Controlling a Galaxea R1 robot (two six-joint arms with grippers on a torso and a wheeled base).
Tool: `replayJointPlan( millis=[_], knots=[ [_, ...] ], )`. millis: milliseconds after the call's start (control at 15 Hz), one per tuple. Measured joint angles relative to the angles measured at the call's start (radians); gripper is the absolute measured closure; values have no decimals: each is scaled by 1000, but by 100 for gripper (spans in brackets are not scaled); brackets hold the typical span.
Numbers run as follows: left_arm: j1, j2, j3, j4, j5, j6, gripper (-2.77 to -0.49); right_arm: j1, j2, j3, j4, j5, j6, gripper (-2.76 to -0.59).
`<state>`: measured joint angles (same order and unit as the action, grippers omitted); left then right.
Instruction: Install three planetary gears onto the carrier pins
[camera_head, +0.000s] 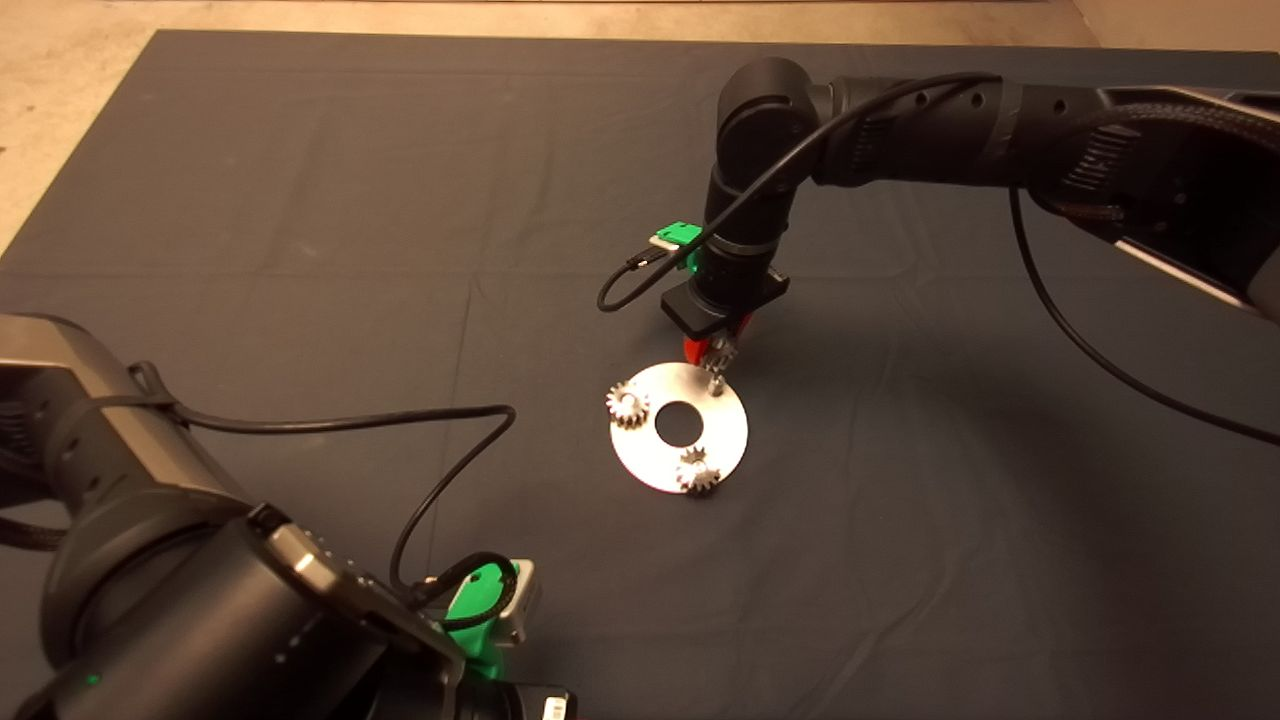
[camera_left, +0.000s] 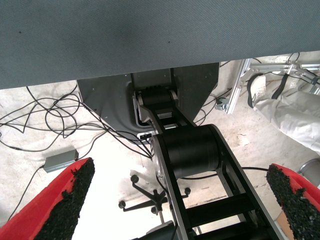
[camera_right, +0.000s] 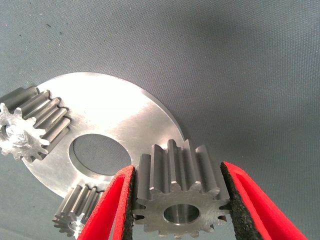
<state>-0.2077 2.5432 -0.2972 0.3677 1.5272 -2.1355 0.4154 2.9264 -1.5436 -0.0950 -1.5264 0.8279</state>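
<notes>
The silver round plate (camera_head: 725, 432) lies mid-mat. Two planetary gears sit on its carrier pins, one at the left (camera_head: 628, 404) and one at the front (camera_head: 698, 470). The third pin (camera_head: 716, 383) stands bare at the plate's far edge. My right gripper (camera_head: 718, 352) is shut on the third gear (camera_head: 722, 349) and holds it just above and behind that pin. The right wrist view shows the held gear (camera_right: 180, 197) between the red fingers (camera_right: 112, 210), over the plate's rim (camera_right: 110, 110), with both seated gears (camera_right: 30, 127) (camera_right: 75, 212) beyond. My left gripper (camera_head: 480, 610) is parked at the lower left, open and empty.
The dark mat (camera_head: 300, 250) spreads wide around the plate. The left arm's cable (camera_head: 440, 440) loops over the mat left of the plate. The left wrist view looks past the mat's edge at floor cables (camera_left: 45, 120) and the robot's base (camera_left: 190, 150).
</notes>
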Motion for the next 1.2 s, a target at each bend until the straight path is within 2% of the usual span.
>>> replayJointPlan(
  millis=[667,933,1200],
  knots=[
    [0,0,0,0,0,0,-248,-7,2,34,3,0,0,-107],
    [0,0,0,0,0,0,-248,-23,2,72,3,0,0,-107],
    [0,-2,0,0,0,0,-248,-39,-2,79,3,-1,0,-107]
  ],
)
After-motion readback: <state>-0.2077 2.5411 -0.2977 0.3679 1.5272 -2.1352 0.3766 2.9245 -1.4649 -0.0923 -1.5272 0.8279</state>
